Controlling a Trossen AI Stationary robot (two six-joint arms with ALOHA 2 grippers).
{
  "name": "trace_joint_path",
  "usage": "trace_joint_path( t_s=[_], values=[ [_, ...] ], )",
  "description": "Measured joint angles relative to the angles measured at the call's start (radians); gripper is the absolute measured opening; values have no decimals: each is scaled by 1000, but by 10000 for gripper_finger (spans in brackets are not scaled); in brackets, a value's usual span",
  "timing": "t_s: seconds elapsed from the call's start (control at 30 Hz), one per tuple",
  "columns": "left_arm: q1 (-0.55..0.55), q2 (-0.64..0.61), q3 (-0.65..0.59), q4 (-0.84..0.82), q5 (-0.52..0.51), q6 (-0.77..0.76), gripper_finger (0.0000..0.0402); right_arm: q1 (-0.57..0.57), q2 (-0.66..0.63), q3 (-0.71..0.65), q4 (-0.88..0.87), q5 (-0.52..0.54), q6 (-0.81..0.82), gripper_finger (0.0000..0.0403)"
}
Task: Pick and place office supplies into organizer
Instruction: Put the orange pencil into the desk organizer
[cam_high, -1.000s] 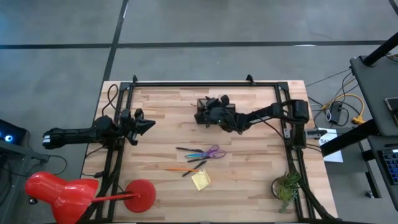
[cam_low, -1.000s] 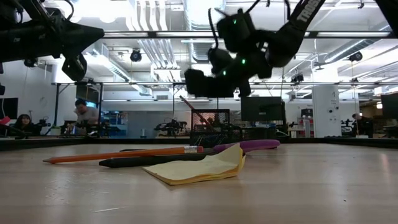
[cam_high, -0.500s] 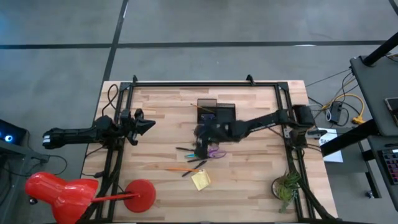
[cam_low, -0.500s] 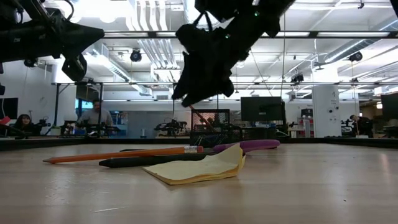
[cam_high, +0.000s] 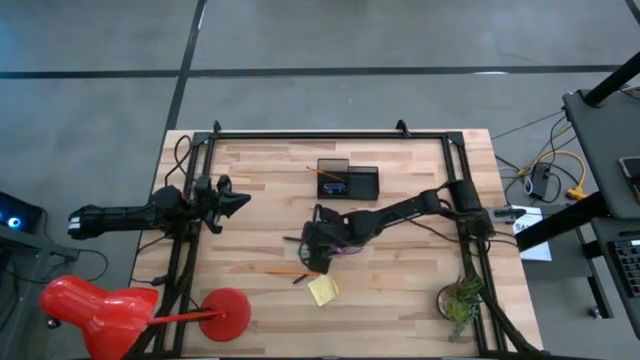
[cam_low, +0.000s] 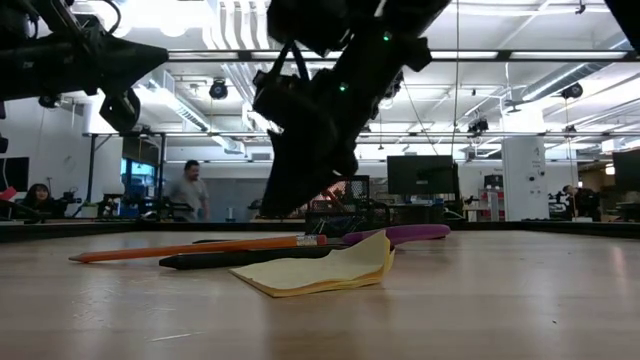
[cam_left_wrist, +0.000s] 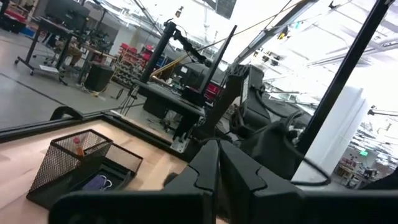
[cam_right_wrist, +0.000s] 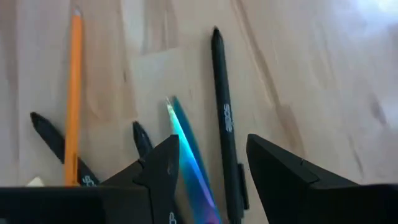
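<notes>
My right gripper (cam_high: 318, 243) is open, pointing down over the loose supplies at the table's middle. In the right wrist view (cam_right_wrist: 211, 171) its fingers stand on either side of a blue pen (cam_right_wrist: 186, 155) and a black pen (cam_right_wrist: 222, 118), clear of them. An orange pencil (cam_high: 290, 271), black markers (cam_right_wrist: 50, 138) and purple scissors (cam_low: 400, 233) lie flat nearby. The yellow sticky pad (cam_high: 322, 290) lies nearer the front. The black mesh organizer (cam_high: 347, 180) stands farther back. My left gripper (cam_high: 238, 200) is shut and empty at the table's left.
A small green plant (cam_high: 460, 300) stands at the near right corner. A red disc (cam_high: 225, 312) sits by the near left edge. The organizer (cam_left_wrist: 81, 168) holds a few small items. Bare wood lies between the two arms.
My right gripper has gone from over the organizer toward the table's near edge and down, tipping its fingers downward, and now hangs just above the pens. The organizer stands uncovered where it was. The supplies on the table have not moved.
</notes>
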Motion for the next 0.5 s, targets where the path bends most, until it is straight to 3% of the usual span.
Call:
trace_joint_path(
  t_s=[0.2, 0.5],
  values=[
    [0, 1, 0, 0, 23, -217, 0, 50, -17, 49, -155, -34, -34, 172],
    [0, 3, 0, -1, 24, -224, 0, 168, -22, 67, -216, -79, -31, 171]
  ],
)
